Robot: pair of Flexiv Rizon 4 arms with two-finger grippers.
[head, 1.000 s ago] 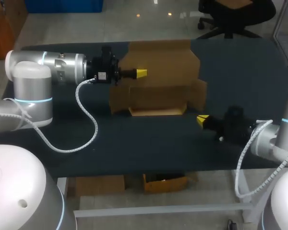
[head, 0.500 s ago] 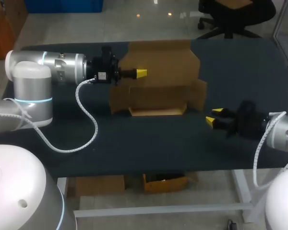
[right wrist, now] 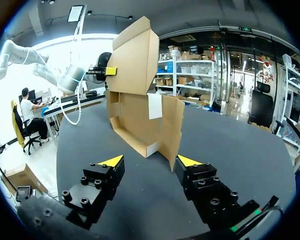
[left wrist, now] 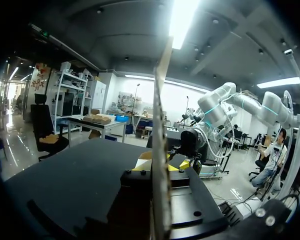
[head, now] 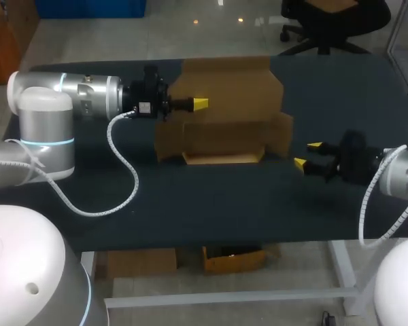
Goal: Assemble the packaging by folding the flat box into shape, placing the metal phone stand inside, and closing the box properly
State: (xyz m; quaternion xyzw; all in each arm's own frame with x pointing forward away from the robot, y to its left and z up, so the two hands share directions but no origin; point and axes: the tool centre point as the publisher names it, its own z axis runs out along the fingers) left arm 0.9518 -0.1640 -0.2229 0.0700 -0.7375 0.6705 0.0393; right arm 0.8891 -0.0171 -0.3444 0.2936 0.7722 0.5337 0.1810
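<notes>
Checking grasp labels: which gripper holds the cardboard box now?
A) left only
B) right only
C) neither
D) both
A: the left gripper is shut on the cardboard box's upright panel, while the right gripper stands open, apart from the box.

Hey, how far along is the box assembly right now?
Done: the cardboard box is partly folded, its walls standing. In hand: the left gripper pinches the raised lid panel; the right gripper is open just short of the side flap. Left: finish folding, put in the phone stand, not in view, and close up.
</notes>
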